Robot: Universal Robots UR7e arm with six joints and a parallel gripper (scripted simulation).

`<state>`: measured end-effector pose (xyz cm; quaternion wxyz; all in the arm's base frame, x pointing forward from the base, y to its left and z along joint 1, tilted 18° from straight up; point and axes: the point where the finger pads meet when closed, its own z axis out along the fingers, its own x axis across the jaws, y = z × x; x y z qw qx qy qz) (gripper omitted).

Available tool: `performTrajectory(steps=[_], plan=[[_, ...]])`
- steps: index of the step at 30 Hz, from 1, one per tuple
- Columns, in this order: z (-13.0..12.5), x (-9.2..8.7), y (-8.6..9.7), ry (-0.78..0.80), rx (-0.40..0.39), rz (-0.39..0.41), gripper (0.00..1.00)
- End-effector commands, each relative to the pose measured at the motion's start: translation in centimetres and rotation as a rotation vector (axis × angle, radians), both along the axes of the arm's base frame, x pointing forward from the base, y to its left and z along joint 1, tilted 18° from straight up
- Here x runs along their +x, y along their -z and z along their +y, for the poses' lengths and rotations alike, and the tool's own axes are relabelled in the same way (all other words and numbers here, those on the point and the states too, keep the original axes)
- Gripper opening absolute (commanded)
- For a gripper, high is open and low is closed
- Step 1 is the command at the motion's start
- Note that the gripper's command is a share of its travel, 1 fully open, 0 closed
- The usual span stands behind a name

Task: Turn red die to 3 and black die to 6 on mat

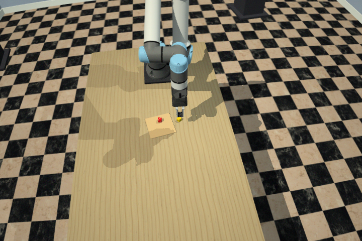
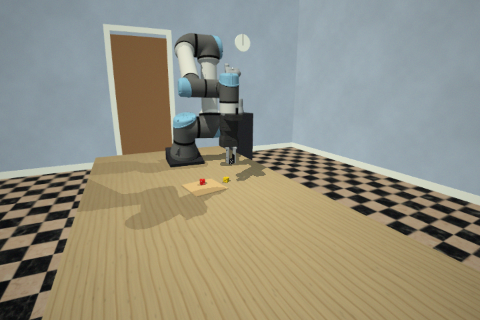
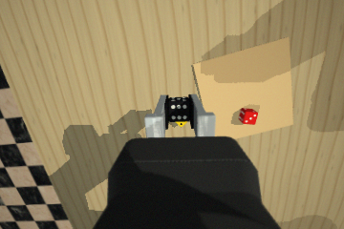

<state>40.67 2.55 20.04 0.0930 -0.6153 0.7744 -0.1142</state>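
Note:
My gripper [image 1: 180, 114] is shut on the black die [image 3: 179, 110] and holds it in the air, above the yellow die [image 1: 179, 119]. The gripper also shows in the exterior view [image 2: 230, 160] and the wrist view [image 3: 179, 115]. The yellow die lies on the table just off the mat's right edge; in the wrist view only a sliver of it [image 3: 181, 124] shows below the black die. The red die [image 1: 159, 119] sits on the tan mat [image 1: 160, 125] near its far edge. The mat lies flat on the table.
The arm's base [image 1: 157, 72] stands on the table behind the mat. The table's right edge [image 1: 230, 122] runs a short way to the right of the gripper. Dark pedestals stand on the floor at the far left and far right.

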Motion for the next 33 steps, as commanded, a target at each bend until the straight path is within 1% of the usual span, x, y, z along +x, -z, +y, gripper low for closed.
performTrajectory(steps=[1,6,10,18,33], plan=[[-4.4,-0.2,-0.5,-0.015,-0.001,-0.003,0.40],[-7.9,-0.8,-0.8,-0.019,-0.002,-0.008,0.40],[-9.8,-1.2,-1.0,-0.020,-0.004,-0.012,0.40],[-10.8,-1.5,-1.1,-0.021,-0.006,-0.015,0.40],[-10.8,-1.5,-1.1,-0.021,-0.006,-0.015,0.40]])
